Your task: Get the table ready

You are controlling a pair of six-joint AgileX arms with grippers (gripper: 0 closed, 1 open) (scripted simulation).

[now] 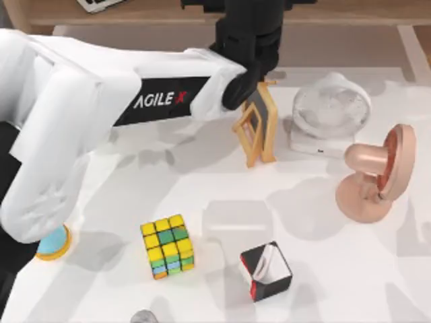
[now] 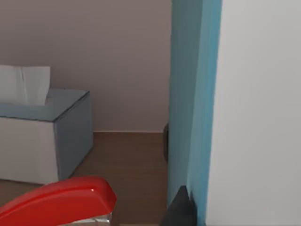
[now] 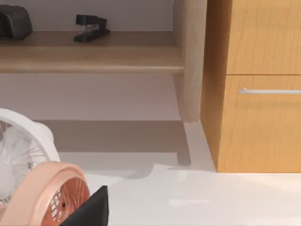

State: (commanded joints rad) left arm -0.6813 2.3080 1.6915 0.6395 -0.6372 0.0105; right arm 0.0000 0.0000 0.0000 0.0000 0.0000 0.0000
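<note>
Standing here looking down, I am seeing the left arm (image 1: pixel 101 101) stretching from the upper left of the frame toward the upper middle, its white shell glossy and its black wrist ending near the wooden shelf (image 1: pixel 350 13); whether its pincer is spread or pressed together I cannot tell. Low at the left edge a small blue dome on a yellow base (image 1: pixel 54 243) is peeking out from under that arm. Moving rightward, a colourful puzzle cube (image 1: pixel 168 246) is sitting in the lower middle of the table (image 1: pixel 202 182), the broad smooth white surface taking up most of the frame. Beside it a black, red and white open box (image 1: pixel 267 272) is lying tilted, and above that a thin wooden picture frame (image 1: pixel 256 125) is standing upright just under the black wrist. Further right a white round fan (image 1: pixel 330 111) with a wire grille is standing, and a pink, matte desk fan (image 1: pixel 374 176) is facing sideways at the right edge. I judge the tidying is at an early step, with the arm working at the shelf; the next move probably calls for clearing one of these loose items off the table.
</note>
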